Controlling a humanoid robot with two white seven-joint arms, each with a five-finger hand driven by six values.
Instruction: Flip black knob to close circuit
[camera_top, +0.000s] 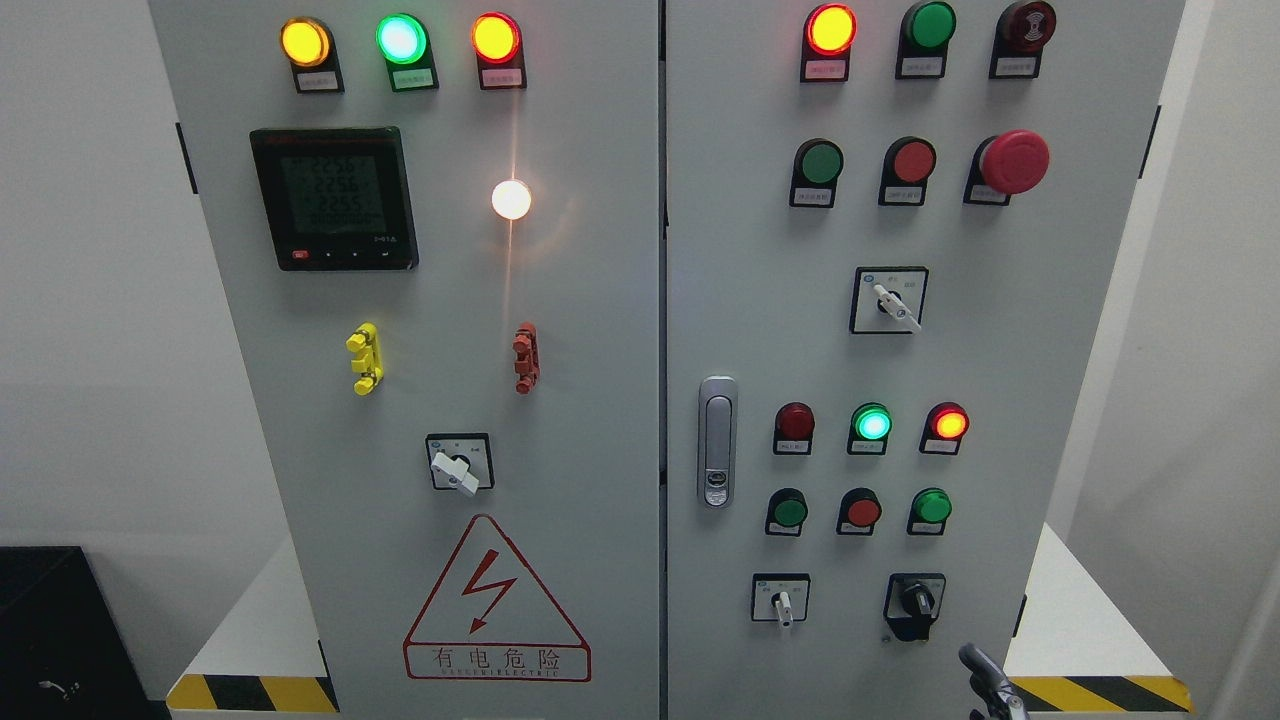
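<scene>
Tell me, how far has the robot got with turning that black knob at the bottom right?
The black knob sits at the cabinet's lower right with its handle roughly upright; whether that closes the circuit cannot be read here. A robot hand shows just below it, not touching it. Several lamps are lit, including the green lamp above. This fits a hand reaching in or drawing away.

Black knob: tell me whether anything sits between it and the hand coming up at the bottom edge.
Nothing visible does. The right hand shows just below and to the right of the black knob, with only bare grey panel between them. The white switch sits off to the left, clear of that path.
</scene>
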